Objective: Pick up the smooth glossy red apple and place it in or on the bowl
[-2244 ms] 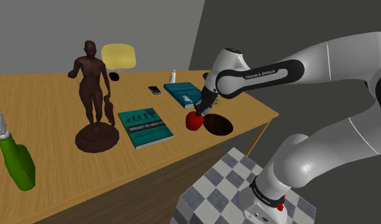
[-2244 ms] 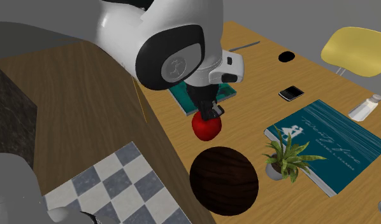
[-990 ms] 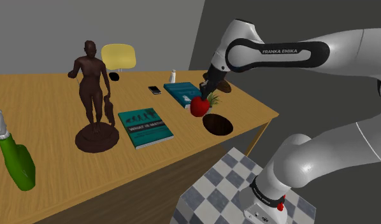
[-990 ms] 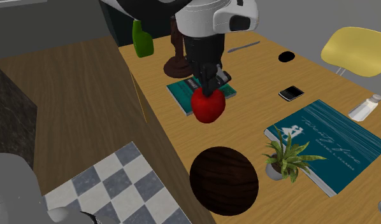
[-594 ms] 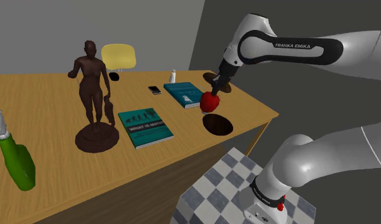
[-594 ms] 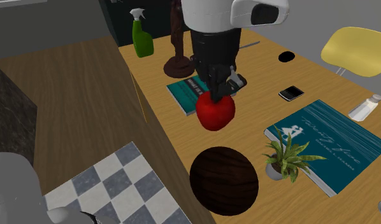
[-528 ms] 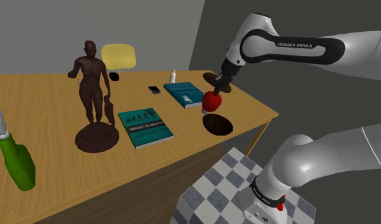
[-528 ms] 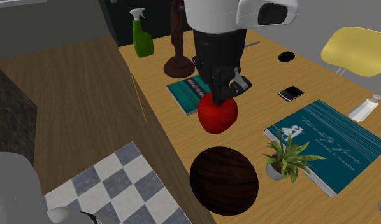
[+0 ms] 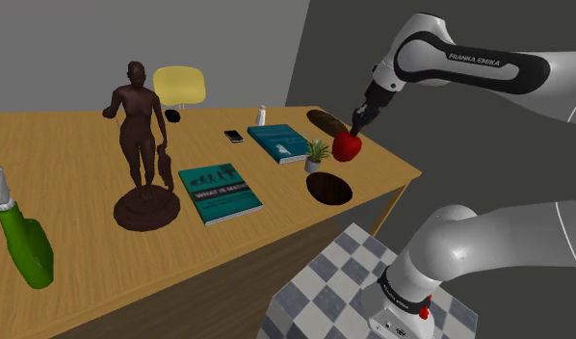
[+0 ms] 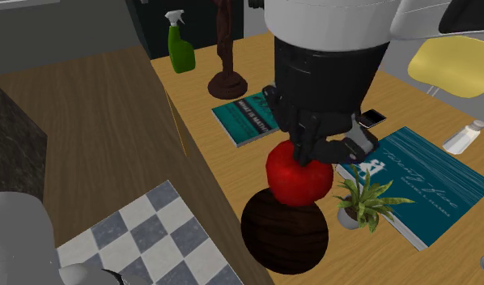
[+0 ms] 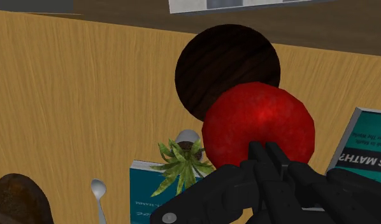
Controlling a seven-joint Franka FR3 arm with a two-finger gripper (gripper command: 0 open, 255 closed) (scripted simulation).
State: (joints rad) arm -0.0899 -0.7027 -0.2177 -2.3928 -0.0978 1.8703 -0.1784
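Red apple (image 9: 347, 146): glossy, hanging in the air clear of the surface (image 9: 84, 252), above the bowl (image 9: 329, 189) and a little toward the shoulder view's right of it.
Pincer (image 9: 353, 132): its black fingers are clamped on the apple's upper half; the wrist view shows them pressed against the red skin.
Just changed: two seconds back the apple sat low beside the bowl, near the teal book (image 11: 369, 151); it has since been lifted and carried over, and in the second exterior view it now overlaps the bowl's far rim.
Meaning for the task: the pick looks done and the carry nearly so. From the wrist view the apple covers only the near edge of the bowl, so I judge a short further shift is needed before lowering and letting go.
Bowl: dark, wood-grained, empty, close to the surface's edge, with a small potted plant (image 9: 316, 151) just beside it.
Writing on the arm (image 9: 477, 60): "FRANKA EMIKA" in black on the white link.
Writing on the book: white letters ending in "MATHS"; the rest is cut off.
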